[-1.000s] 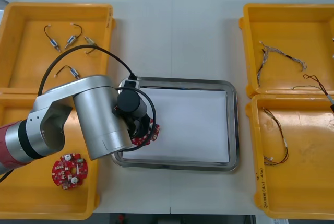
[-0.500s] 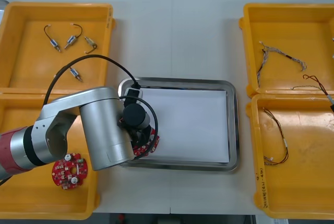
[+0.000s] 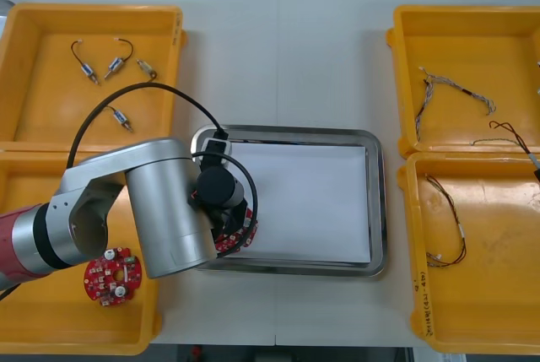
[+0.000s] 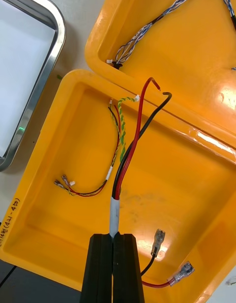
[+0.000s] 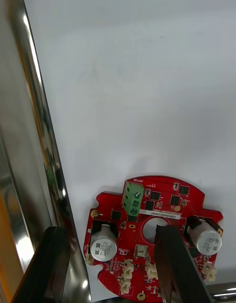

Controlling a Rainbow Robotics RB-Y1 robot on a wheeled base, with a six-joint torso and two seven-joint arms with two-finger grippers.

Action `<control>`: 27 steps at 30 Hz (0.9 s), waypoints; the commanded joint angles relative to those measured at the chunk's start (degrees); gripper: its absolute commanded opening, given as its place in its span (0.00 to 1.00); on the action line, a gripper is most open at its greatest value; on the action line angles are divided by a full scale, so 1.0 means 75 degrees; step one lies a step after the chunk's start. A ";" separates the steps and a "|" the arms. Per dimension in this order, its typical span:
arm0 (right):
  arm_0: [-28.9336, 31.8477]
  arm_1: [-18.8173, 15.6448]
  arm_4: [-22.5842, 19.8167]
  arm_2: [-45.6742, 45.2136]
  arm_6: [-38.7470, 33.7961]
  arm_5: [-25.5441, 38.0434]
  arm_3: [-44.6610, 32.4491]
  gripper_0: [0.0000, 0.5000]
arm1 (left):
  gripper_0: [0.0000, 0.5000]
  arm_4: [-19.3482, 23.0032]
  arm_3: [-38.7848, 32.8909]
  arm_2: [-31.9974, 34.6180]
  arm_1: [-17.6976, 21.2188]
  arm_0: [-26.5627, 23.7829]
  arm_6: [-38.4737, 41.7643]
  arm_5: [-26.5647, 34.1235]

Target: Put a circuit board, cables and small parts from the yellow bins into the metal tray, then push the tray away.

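Note:
A round red circuit board (image 5: 147, 209) lies flat on the white inside of the metal tray (image 3: 380, 202), in its near left corner (image 3: 246, 232). My left gripper (image 5: 110, 229) hangs open just above the board, one finger (image 5: 49, 268) by the tray's rim (image 5: 34, 111), the other finger (image 5: 172, 263) over the board's middle. At the table's right edge, my right gripper (image 4: 115, 236) is shut on a red and black cable (image 4: 130, 155) over the near right yellow bin (image 4: 196, 195). The cable (image 3: 506, 132) shows there too.
A second red board (image 3: 111, 275) lies in the near left bin. Small metal parts (image 3: 114, 64) sit in the far left bin. A twisted blue and white cable (image 3: 451, 88) lies in the far right bin, a thin cable (image 3: 451, 227) in the near right one.
My left gripper has opened and let go of the circuit board, which now rests in the tray. The left arm shifted slightly. The right arm has not moved.

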 commanded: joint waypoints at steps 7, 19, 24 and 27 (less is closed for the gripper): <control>-0.0438 -0.0356 -0.0316 0.0200 0.0229 0.0028 -0.0003 0.00 | 1.00 0.0830 -0.0658 0.1740 0.0199 -0.0255 0.0201 0.0411; -0.1668 -0.0590 -0.0855 0.1383 0.0229 0.0028 -0.0003 0.00 | 1.00 0.1615 -0.0822 0.3287 0.0808 -0.0314 -0.0292 0.1196; -0.2395 -0.0590 -0.1019 0.2122 0.0229 0.0028 -0.0015 0.00 | 1.00 0.2060 -0.0763 0.3943 0.1183 -0.0314 -0.0831 0.1395; -0.2922 -0.0590 -0.1054 0.2766 0.0241 0.0028 -0.0038 0.00 | 1.00 0.2529 -0.0623 0.4552 0.1441 -0.0325 -0.1170 0.1583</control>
